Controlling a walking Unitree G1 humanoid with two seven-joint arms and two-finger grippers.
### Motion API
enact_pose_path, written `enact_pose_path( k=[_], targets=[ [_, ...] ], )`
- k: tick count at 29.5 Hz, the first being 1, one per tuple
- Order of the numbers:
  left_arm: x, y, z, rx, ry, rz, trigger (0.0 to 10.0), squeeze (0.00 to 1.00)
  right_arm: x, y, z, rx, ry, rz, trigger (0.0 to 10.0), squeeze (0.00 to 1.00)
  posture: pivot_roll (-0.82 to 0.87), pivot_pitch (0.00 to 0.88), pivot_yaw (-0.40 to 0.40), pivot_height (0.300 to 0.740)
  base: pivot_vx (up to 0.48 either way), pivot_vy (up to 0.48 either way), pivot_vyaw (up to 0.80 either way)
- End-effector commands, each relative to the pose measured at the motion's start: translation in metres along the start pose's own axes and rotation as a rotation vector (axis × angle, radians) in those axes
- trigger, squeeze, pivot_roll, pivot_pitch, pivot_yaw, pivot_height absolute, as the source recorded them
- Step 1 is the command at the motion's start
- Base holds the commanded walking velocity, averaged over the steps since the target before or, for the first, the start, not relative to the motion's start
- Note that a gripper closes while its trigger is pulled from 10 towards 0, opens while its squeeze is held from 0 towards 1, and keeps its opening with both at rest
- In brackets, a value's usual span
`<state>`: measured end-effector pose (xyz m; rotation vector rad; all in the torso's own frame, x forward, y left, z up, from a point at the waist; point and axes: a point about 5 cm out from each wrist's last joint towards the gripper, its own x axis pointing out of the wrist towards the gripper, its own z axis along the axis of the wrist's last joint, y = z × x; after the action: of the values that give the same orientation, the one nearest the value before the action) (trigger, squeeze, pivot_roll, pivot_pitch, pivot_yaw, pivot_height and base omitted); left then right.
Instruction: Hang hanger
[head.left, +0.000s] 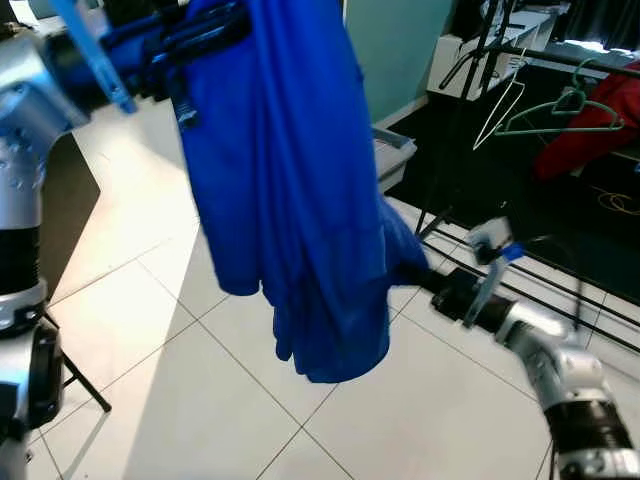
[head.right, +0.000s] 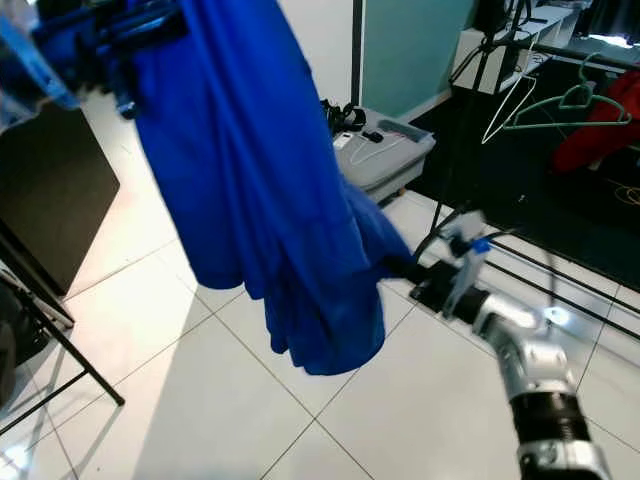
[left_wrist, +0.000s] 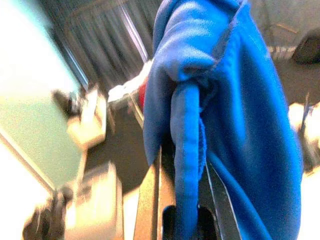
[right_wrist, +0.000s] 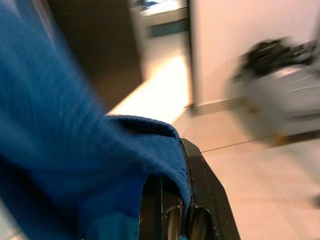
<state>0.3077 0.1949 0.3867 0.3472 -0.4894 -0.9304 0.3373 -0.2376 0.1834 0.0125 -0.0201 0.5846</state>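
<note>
I hold the big blue garment (head.left: 290, 190) up across the middle, not hung yet. My left gripper (head.left: 165, 45), upper left, is clamped on its top; my right gripper (head.left: 425, 278) pinches its lower edge. The rack (head.right: 470, 110), upper right, with a green hanger (head.left: 560, 112), is well apart.
</note>
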Motion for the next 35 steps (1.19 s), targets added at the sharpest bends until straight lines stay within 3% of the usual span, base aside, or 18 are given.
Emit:
enact_pose_path(
  k=[1,3,6,12,15,17,22,28,31,35],
  targets=[
    [-0.005,-0.006,-0.020,0.041,0.139,-0.036,10.0,0.00,0.001,-0.008,0.008,-0.047,-0.019,-0.075,0.0,0.00,0.02,0.083,0.023,0.740,0.000,0.000,0.00],
    [-0.015,-0.019,-0.049,0.024,0.266,-0.082,10.0,0.00,0.003,-0.013,0.023,-0.103,-0.057,-0.116,0.0,0.00,0.01,0.085,0.025,0.740,0.000,0.000,0.00],
    [-0.023,-0.028,-0.067,-0.006,0.337,-0.107,10.0,0.00,0.004,-0.013,0.033,-0.158,-0.073,-0.125,0.0,0.00,0.01,0.087,0.024,0.740,0.000,0.000,0.00],
    [-0.036,-0.045,-0.095,-0.046,0.444,-0.132,10.0,0.00,0.011,-0.005,0.050,-0.254,-0.111,-0.071,0.0,0.00,0.02,0.088,0.020,0.740,0.000,0.000,0.00],
    [-0.036,-0.045,-0.095,-0.046,0.444,-0.132,10.0,0.00,0.011,-0.005,0.050,-0.254,-0.111,-0.071,0.0,0.00,0.02,0.088,0.020,0.740,0.000,0.000,0.00],
    [-0.040,-0.048,-0.102,-0.053,0.469,-0.130,10.0,0.00,0.012,-0.001,0.061,-0.250,-0.168,-0.018,0.0,0.00,0.01,0.086,0.019,0.740,0.000,0.000,0.00],
    [-0.049,-0.045,-0.097,-0.057,0.468,-0.139,10.0,0.00,0.002,-0.007,0.076,-0.177,-0.254,0.039,0.0,0.00,0.01,0.084,0.019,0.740,0.000,0.000,0.00],
    [-0.057,-0.043,-0.089,-0.063,0.464,-0.170,10.0,0.00,-0.007,-0.010,0.078,-0.142,-0.269,0.093,0.0,0.00,0.01,0.083,0.018,0.740,0.000,0.000,0.00],
    [-0.067,-0.038,-0.074,-0.055,0.464,-0.218,10.0,0.00,-0.018,-0.014,0.076,-0.144,-0.222,0.171,0.0,0.00,0.02,0.071,0.016,0.740,0.000,0.000,0.00],
    [-0.067,-0.033,-0.059,-0.046,0.413,-0.221,10.0,0.00,-0.024,-0.013,0.069,-0.176,-0.127,0.267,0.0,0.00,0.02,0.069,0.015,0.740,0.000,0.000,0.00]
  ],
)
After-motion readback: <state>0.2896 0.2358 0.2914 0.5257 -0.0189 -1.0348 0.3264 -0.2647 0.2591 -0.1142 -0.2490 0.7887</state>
